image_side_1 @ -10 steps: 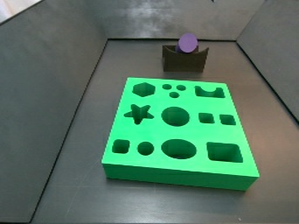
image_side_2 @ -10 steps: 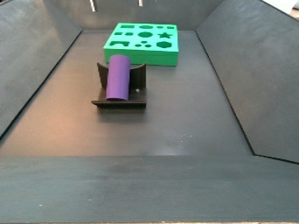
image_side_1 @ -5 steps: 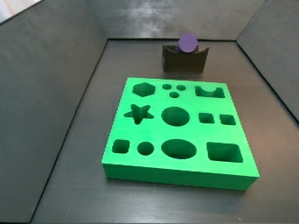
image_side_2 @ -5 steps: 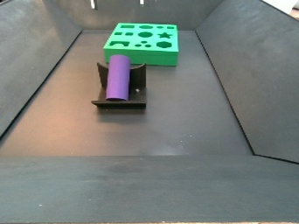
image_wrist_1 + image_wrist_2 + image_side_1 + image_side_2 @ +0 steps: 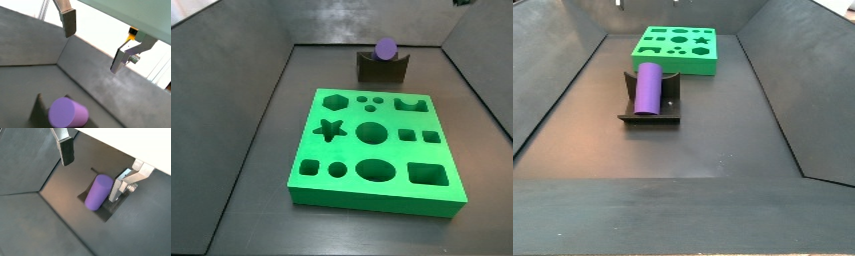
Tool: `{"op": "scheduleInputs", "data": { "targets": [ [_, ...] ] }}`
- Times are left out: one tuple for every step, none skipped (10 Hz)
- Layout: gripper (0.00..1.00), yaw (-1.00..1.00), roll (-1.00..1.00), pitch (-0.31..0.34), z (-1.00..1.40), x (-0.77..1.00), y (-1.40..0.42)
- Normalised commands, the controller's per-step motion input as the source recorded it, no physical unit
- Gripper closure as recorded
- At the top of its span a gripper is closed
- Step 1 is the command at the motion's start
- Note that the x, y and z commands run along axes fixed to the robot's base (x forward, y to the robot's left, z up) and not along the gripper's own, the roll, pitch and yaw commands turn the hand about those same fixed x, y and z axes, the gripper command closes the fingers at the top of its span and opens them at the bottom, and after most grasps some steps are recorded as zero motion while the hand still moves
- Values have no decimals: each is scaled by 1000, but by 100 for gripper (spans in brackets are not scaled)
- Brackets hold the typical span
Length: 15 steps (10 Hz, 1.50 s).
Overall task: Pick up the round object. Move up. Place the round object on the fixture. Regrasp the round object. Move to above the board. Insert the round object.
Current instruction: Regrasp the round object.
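Observation:
The purple round object (image 5: pixel 385 47) lies in the notch of the small dark fixture (image 5: pixel 382 69) behind the green board (image 5: pixel 376 150). It shows as a cylinder lying lengthwise on the fixture (image 5: pixel 649 115) in a side view (image 5: pixel 648 87). My gripper (image 5: pixel 93 170) is open and empty, high above the peg (image 5: pixel 99 192), with one finger (image 5: pixel 65 150) well to its side and the other finger (image 5: pixel 120 185) near it. In a wrist view the gripper (image 5: pixel 95 42) is apart from the peg's round end (image 5: pixel 67 111). The gripper body is out of both side views.
The board (image 5: pixel 676 50) has star, hexagon, round and square holes. Dark sloping walls (image 5: pixel 251 70) enclose the floor on all sides. The fixture's base plate (image 5: pixel 107 213) sits on the dark floor under the peg.
The peg, fixture and board have not moved. A dark bit at the top edge of a side view has shifted to the right.

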Motion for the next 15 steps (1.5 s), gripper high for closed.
{"op": "scheduleInputs", "data": {
  "targets": [
    [0, 162, 727, 185, -20, 107, -46],
    [0, 176, 601, 172, -18, 108, -45],
    [0, 199, 315, 132, -13, 104, -37],
    [0, 207, 246, 110, -8, 96, -29],
    [0, 210, 183, 59, -9, 83, -36],
    [0, 202, 166, 31, -15, 81, -39],
    [0, 246, 253, 9, -1000, 38, 71],
    [0, 233, 252, 4, -1000, 39, 71],
    [0, 188, 228, -31, -1000, 51, 61],
    [0, 147, 180, -53, -1000, 64, 54],
    [0, 116, 142, -67, -1000, 76, 49],
    [0, 98, 123, -75, -1000, 83, 47],
    [0, 64, 96, -88, -1000, 92, 41],
    [0, 44, 81, -93, -1000, 99, 37],
    [0, 16, 73, -85, -1000, 107, 33]
  ]
}}
